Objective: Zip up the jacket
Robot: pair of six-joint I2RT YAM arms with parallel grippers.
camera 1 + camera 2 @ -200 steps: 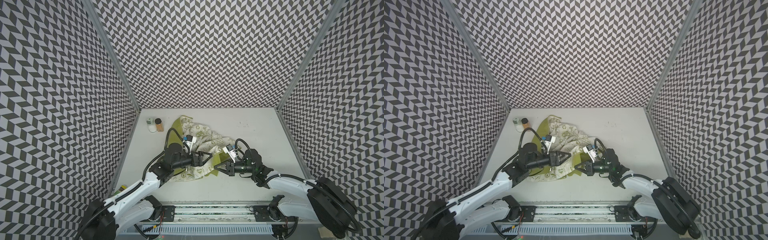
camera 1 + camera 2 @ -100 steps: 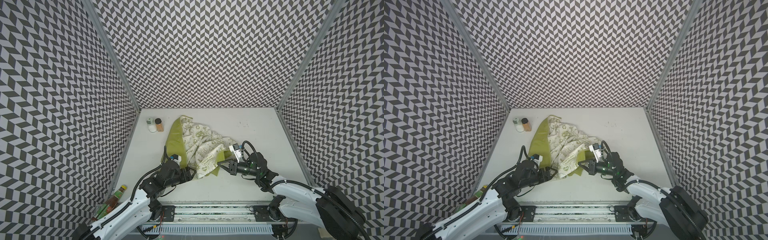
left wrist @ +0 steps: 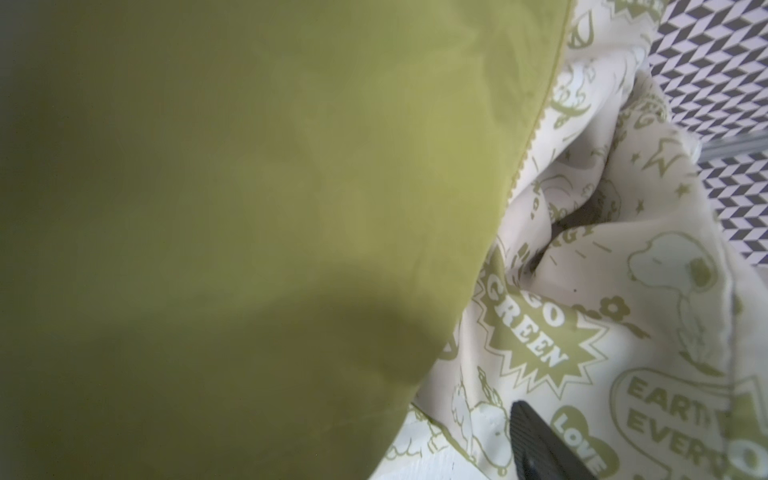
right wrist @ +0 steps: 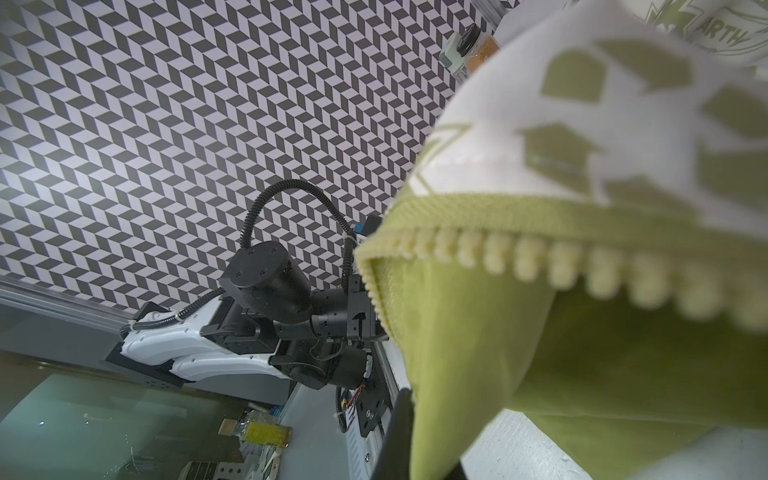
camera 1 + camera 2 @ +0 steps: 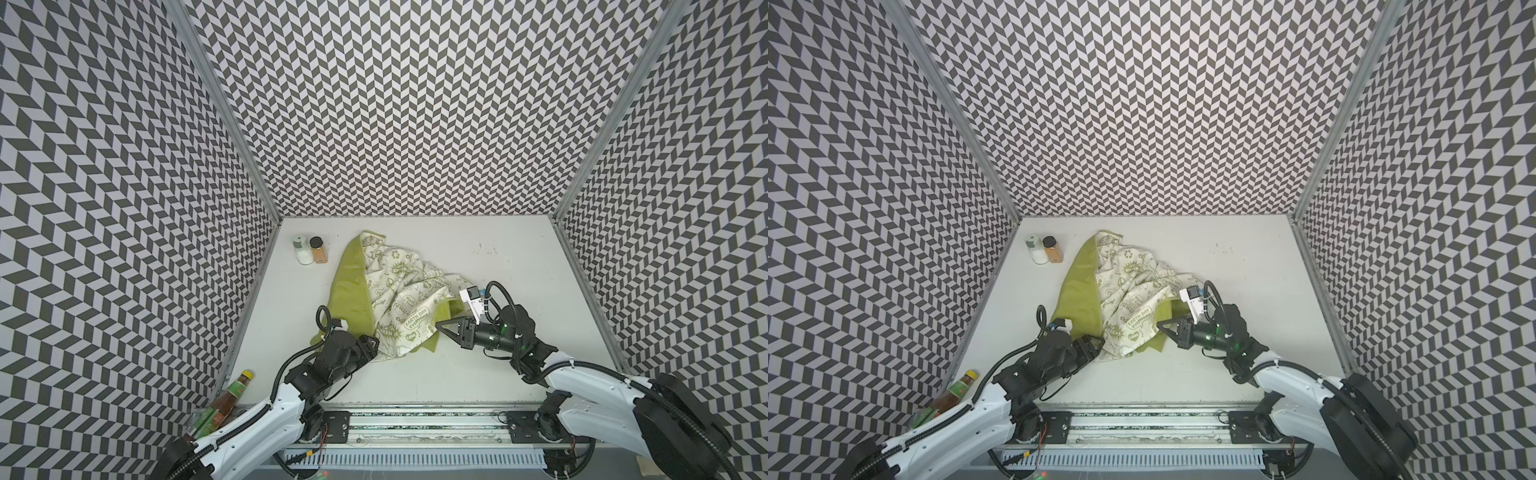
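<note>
The jacket (image 5: 350, 286) lies crumpled on the bench (image 5: 519, 257) just left of centre in both top views. It is open, with its printed cream lining (image 5: 401, 291) turned up and the green shell folded along the left side. Nothing is zipped yet.

The right claw (image 5: 441, 326) sits at the heap's lower right edge, shut on a corner of the front opening. In the right wrist view a row of zipper teeth (image 4: 540, 257) runs across the frame, so this grip looks meant to pin one side of the zip and keep it taut.

The left claw (image 5: 371, 341) is pressed into the lower left hem where shell and lining meet. Green fabric fills most of the left wrist view and only one finger (image 3: 536, 436) shows at the bottom, but this claw stands apart, though it cannot be told whether it has begun to close. It probably seeks the matching zip edge there.

Two small jars (image 5: 309, 249) stand clear at the upper left of the bench.
</note>
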